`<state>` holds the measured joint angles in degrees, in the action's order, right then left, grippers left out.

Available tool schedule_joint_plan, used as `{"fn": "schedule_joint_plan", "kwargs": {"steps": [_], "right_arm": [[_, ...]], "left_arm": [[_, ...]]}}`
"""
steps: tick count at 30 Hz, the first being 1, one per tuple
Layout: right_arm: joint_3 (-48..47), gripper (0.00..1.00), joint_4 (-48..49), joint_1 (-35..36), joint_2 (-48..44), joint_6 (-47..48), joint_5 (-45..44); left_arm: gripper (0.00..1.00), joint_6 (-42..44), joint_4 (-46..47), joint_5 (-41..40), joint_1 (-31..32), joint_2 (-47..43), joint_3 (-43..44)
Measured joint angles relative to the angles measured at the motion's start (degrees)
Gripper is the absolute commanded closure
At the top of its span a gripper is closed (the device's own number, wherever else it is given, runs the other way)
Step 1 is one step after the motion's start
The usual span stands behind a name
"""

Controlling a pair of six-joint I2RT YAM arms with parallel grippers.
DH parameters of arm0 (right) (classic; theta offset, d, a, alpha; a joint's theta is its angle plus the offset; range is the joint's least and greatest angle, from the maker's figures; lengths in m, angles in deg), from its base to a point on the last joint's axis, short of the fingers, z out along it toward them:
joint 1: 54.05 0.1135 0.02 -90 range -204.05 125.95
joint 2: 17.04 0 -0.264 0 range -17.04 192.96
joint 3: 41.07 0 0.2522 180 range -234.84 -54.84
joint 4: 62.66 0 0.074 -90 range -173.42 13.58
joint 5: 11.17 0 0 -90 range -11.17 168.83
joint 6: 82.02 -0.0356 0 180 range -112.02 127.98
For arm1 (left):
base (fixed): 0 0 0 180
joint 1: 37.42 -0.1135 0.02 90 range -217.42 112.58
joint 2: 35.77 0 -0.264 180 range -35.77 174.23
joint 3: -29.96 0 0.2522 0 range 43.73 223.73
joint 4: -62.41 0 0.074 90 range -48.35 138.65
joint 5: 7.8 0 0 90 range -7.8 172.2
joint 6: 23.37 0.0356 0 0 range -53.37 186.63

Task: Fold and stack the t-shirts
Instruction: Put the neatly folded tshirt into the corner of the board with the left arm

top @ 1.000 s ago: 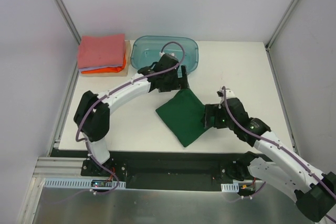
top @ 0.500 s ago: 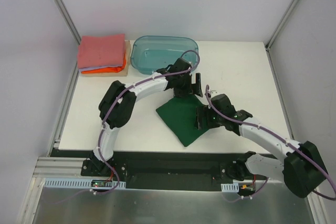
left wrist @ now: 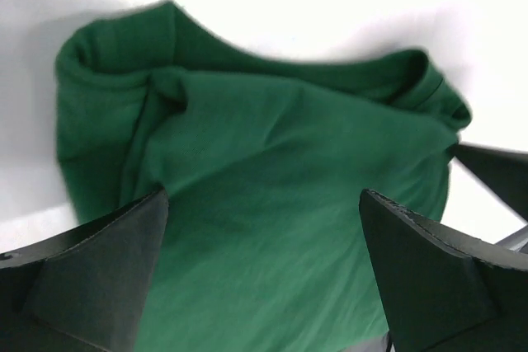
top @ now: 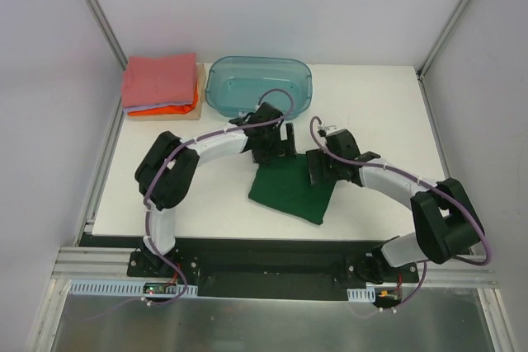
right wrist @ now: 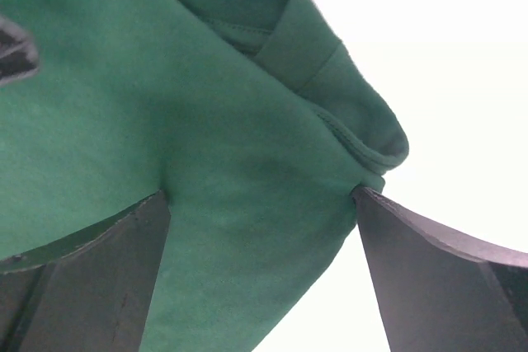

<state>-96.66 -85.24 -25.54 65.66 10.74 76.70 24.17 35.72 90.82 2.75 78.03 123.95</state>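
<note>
Our left gripper point(left wrist: 262, 195) and right gripper point(right wrist: 260, 194) sit side by side at far edge of green shirt point(top: 289, 193), mid-table, just this side of bin point(top: 257, 80). Both spread wide, cloth between fingers, nothing pinched. We judge: two-corner grab keeps fold flat for carrying to folded stack point(top: 159, 84), far-left corner.

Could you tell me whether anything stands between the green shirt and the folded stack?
Nothing on the table does: the stretch from the green shirt to the folded stack is bare. The teal bin sits beside the stack, off that line; only the left arm reaches across it.
</note>
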Motion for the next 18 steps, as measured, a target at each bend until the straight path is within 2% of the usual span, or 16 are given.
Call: {"fn": "schedule_joint_plan", "kwargs": {"steps": [4, 7, 11, 14, 18], "right_arm": [[-1.7, 0.04, -1.5, -0.3, -1.9, 1.8, 1.8], [-1.7, 0.04, -3.7, -0.4, -9.1, 2.0, 2.6], [-0.7, 0.04, -4.6, -0.4, -26.8, -1.0, -0.3], [3.6, 0.04, -3.4, -0.5, -40.4, -5.0, -4.4], [12.0, 0.04, -3.7, -0.6, -50.7, -8.0, -9.8]], "left_arm": [[0.01, -0.2, -1.7, -1.5, -0.2, -6.6, -5.7], [0.01, 0.1, -2.9, -1.7, -0.1, -12.9, -7.9], [0.01, 1.8, -2.6, -2.1, -0.2, -24.9, -12.2], [0.01, 3.8, -2.0, -2.7, -0.4, -32.5, -15.7], [0.01, 5.7, -1.9, -1.6, -2.6, -34.0, -20.1]]}}
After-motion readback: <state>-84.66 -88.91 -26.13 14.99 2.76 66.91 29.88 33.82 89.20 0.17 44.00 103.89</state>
